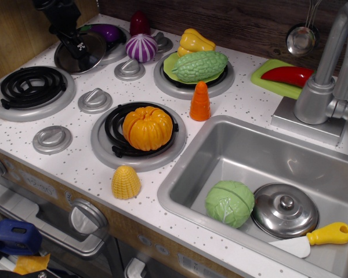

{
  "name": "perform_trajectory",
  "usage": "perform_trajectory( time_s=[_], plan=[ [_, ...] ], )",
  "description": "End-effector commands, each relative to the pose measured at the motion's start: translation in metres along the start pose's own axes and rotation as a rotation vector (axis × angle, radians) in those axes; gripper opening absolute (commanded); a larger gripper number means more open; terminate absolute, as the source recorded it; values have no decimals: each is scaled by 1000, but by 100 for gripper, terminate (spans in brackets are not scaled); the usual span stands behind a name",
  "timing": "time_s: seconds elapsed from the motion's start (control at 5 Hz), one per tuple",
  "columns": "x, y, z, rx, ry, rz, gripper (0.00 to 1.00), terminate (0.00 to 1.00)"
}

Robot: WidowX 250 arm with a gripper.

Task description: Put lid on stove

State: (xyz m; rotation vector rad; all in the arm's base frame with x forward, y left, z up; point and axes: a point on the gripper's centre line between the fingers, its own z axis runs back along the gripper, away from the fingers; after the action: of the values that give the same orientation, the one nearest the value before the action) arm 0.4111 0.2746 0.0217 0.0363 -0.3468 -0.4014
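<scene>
The lid is round, dark and shiny. It hangs tilted at the back left, over the front-left edge of the back-left burner. My black gripper comes down from the top left and is shut on the lid's centre knob, which it hides. The stove is a white speckled cooktop with black coil burners and grey knobs. Its front-left burner is bare. The back-left burner holds a purple eggplant.
An orange pumpkin sits on the front-right burner and a green gourd on a plate on the back-right one. An onion, carrot and corn stand nearby. The sink holds a cabbage and a brighter lid.
</scene>
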Motion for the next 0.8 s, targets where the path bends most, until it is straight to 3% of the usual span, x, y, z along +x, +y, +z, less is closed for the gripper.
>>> perform_trajectory(
  time_s=[0.0,0.4,0.6],
  plan=[
    [18,14,69,152,-1,-46,0,0],
    [0,14,88,210,56,-44,0,0],
    [-15,7,95,197,94,-14,0,0]
  ],
)
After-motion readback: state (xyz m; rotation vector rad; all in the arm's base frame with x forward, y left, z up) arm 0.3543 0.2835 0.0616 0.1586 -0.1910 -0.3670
